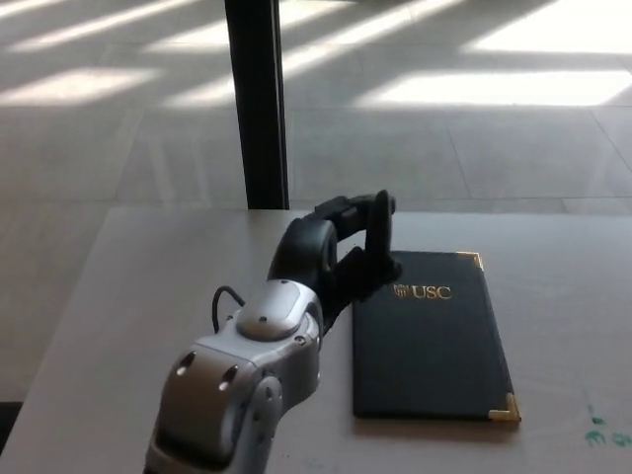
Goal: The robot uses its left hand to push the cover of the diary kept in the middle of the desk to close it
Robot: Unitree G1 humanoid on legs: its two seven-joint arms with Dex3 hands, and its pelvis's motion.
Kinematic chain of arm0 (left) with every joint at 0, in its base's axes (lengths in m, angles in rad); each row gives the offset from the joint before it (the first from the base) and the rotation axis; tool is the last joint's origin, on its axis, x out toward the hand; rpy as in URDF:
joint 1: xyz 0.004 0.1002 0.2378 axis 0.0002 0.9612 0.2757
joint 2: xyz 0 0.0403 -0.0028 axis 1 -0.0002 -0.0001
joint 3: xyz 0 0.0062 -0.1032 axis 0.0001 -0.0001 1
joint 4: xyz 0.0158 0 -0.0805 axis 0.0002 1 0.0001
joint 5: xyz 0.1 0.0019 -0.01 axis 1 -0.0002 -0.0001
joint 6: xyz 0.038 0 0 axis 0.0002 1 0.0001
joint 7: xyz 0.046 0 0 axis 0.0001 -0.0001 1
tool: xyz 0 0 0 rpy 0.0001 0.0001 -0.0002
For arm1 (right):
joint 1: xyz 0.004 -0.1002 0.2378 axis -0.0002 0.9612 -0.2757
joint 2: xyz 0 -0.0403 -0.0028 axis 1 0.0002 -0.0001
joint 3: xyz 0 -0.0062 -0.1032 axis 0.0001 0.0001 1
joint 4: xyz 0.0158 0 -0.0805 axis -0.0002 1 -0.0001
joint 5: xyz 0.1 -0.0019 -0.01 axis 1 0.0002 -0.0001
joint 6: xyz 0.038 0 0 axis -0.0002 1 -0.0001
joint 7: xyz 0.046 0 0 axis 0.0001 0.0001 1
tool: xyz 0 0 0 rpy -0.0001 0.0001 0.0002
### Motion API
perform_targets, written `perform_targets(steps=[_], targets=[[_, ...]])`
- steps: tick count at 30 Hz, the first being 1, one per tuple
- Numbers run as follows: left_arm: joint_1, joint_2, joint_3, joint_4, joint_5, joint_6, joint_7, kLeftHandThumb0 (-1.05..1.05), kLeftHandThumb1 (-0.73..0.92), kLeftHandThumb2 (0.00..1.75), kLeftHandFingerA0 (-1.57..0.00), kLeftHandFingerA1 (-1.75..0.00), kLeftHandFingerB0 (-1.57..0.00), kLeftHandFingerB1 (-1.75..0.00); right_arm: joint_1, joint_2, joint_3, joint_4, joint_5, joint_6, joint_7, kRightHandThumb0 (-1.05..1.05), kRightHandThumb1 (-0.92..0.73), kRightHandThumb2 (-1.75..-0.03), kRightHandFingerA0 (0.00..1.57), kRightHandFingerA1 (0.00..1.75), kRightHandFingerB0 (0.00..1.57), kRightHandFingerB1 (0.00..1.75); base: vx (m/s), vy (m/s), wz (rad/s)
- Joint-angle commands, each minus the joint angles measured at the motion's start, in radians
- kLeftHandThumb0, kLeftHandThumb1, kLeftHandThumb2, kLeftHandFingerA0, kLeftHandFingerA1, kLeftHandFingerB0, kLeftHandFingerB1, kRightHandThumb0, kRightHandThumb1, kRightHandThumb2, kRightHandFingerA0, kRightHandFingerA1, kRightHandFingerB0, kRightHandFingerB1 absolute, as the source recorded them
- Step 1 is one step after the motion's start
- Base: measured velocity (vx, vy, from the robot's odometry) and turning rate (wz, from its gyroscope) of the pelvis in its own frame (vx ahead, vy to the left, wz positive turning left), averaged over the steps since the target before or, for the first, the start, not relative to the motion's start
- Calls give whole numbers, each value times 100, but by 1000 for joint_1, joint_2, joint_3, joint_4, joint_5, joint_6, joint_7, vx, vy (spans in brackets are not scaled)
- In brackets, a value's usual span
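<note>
While the silver-grey left forearm (242, 380) fills the near part of the head view at about seven o'clock, it reaches up toward the centre, where the black left hand (346, 252) rests at the spine side of the dark, rectangular diary with gold corner caps and a gold crest on its cover (430, 341). The hand holds nothing; its thick fingers (380, 232) stand upright and fairly close together, touching or just beside the diary's upper left corner, though contact cannot be confirmed. The diary lies flat and shut in the middle of the pale desk top (118, 296), cover up, so the closing step looks done. What remains is probably only to lift the hand off and draw the arm back toward seven o'clock without dragging the cover. Bare desk lies at nine o'clock of the diary for that retreat, and more at three o'clock, where small green marks (600, 430) sit near the desk's edge. Beyond the desk's far edge at twelve o'clock, a black vertical post (257, 99) rises from the sunlit tiled floor (474, 128). The right hand is out of sight.
</note>
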Motion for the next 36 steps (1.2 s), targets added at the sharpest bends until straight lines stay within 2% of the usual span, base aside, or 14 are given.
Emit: perform_targets(steps=[1, 4, 6, 14, 19, 20, 23, 24, 25, 27, 30, 31, 32, 36], targets=[[-45, 152, -404, -197, 170, -40, -68, -92, 92, 86, -72, -113, -39, -56, -28, -49, 29, 5, -13, 8, -3, -100, -91, -68, 44, 103, 32, 50, 0, 0, 0], [10, 213, -564, -167, 222, -135, -93, -88, 83, 126, -114, -141, -41, -63, -23, -51, 39, 3, -17, -6, 11, -101, -92, -68, 44, 106, 31, 51, 0, 0, 0], [26, 239, -672, -149, 239, -132, -102, -95, 92, 76, -73, -136, -32, -53, -36, -50, 34, 16, -12, 2, -5, -99, -90, -68, 47, 101, 35, 48, 0, 0, 0], [27, 304, -692, -91, 258, -200, -128, -87, 81, 119, -51, -82, -29, -58, -34, -47, 46, 3, -9, 7, -4, -98, -91, -68, 45, 106, 33, 51, 0, 0, 0], [44, 392, -519, -162, 229, -221, -138, -87, 92, 86, -38, -87, -32, -51, -19, -42, 37, 25, -3, -10, 1, -99, -91, -68, 46, 104, 34, 48, 0, 0, 0], [53, 401, -484, -177, 224, -201, -129, -97, 92, 87, -53, -136, -31, -51, -14, -40, 37, 25, -3, -13, 5, -99, -91, -68, 46, 103, 34, 48, 0, 0, 0], [76, 461, -402, -186, 246, -256, -125, -91, 92, 89, -86, -144, -33, -53, -4, -38, 40, 27, -3, -24, 16, -98, -92, -68, 43, 103, 33, 48, 0, 0, 0], [104, 492, -315, -206, 222, -256, -131, -87, 92, 83, -42, -67, -32, -49, -2, -36, 33, 27, 2, -18, 6, -99, -91, -68, 48, 105, 36, 49, 0, 0, 0], [146, 477, -205, -223, 187, -255, -105, -87, 92, 70, -86, -79, -41, -48, 2, -34, 30, 19, 6, -12, 7, -102, -72, -88, 49, 98, 33, 52, 0, 0, 0], [197, 476, -74, -216, 148, -333, -103, -87, 92, 72, -40, -57, -37, -49, 4, -32, 24, 21, 10, -12, 2, -96, -91, -67, 49, 102, 37, 48, 0, 0, 0], [234, 451, 45, -206, 108, -416, -105, -87, 92, 71, -40, -58, -36, -51, -1, -31, 20, 33, 12, -15, -1, -97, -90, -67, 48, 101, 38, 48, 0, 0, 0], [247, 469, 117, -220, 106, -399, -93, -88, 92, 81, -46, -55, -36, -47, 5, -30, 24, 33, 7, -24, 4, -94, -69, -114, 53, 94, 32, 56, 0, 0, 0], [262, 460, 194, -217, 113, -408, -53, -85, 92, 72, -55, -51, -47, -48, 8, -31, 28, 35, 3, -31, 10, -98, -92, -67, 49, 106, 38, 51, 0, 0, 0], [333, 467, 447, -159, 62, -481, -31, -85, 92, 82, -51, -52, -38, -48, 4, -32, 27, 43, 2, -28, 4, -98, -91, -68, 54, 106, 41, 53, 0, 0, 0]])
